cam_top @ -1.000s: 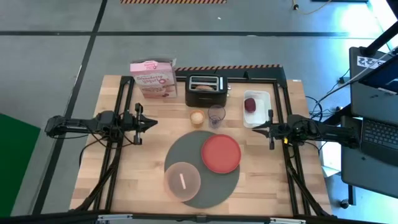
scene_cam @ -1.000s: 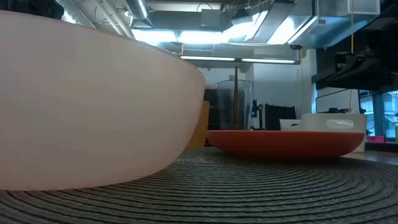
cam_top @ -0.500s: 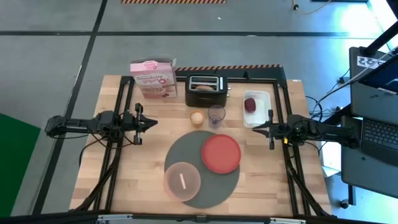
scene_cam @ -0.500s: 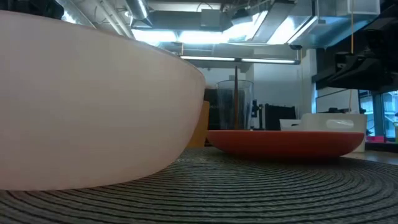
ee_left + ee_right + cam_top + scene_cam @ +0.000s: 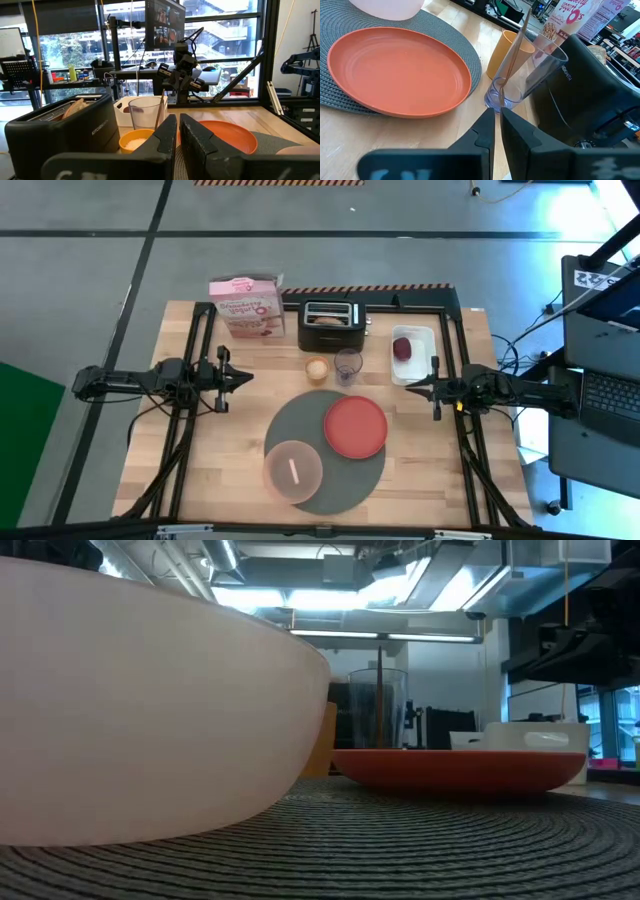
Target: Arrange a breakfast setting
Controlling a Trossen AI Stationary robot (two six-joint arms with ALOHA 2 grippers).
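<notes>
A round dark-grey mat (image 5: 330, 480) lies near the table's front. On it rest a red plate (image 5: 355, 426) and a pale bowl (image 5: 293, 471). Behind the mat stand a clear glass (image 5: 348, 365) with a thin golden spoon (image 5: 512, 55) leaning in it and a small yellow cup (image 5: 317, 369). A bagel half (image 5: 75, 106) sticks up from the black toaster (image 5: 330, 317). A dark-red fruit (image 5: 402, 347) lies in a white tray (image 5: 420, 360). My left gripper (image 5: 245, 377) hangs shut at the table's left. My right gripper (image 5: 410, 389) hangs shut at the right, beside the tray.
A pink cereal box (image 5: 246, 305) stands at the far left beside the toaster. Black frame rails (image 5: 190, 430) run along both sides of the table. Bare wood (image 5: 230, 440) lies left of the mat and between the plate and the right rail.
</notes>
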